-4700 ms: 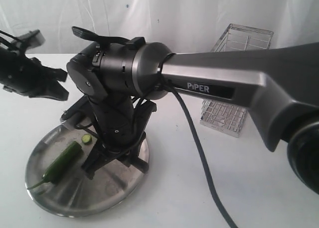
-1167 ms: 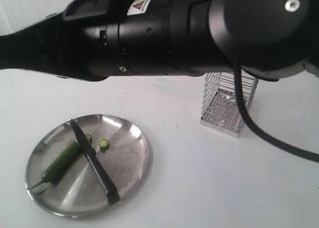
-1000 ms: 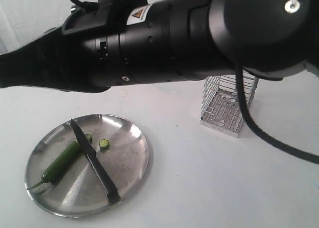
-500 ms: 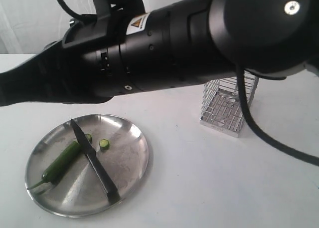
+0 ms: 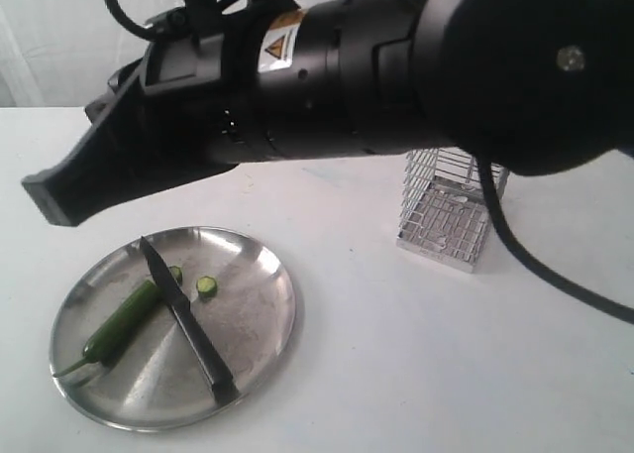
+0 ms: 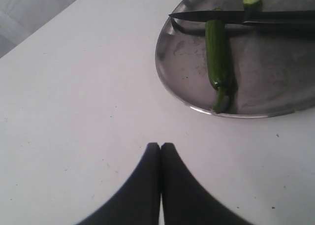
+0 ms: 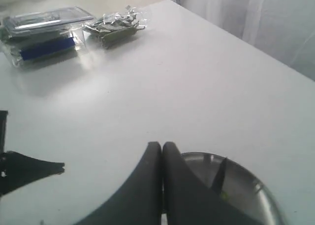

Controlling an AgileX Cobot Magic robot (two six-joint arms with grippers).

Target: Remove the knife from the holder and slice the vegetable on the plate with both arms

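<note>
While both jaws sit pressed together, one plate holds one knife, one vegetable, two slices.

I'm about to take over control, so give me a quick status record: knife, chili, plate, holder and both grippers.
knife: lying loose on the plate, blade across the chili at its cut end
chili: on the plate, two slices beside the blade
holder: upright on the table, away from the plate, no knife seen in it
left gripper: shut, empty, over the table beside the plate
right gripper: shut, empty

Robot lab setup: white table, white curtain backdrop.
</note>
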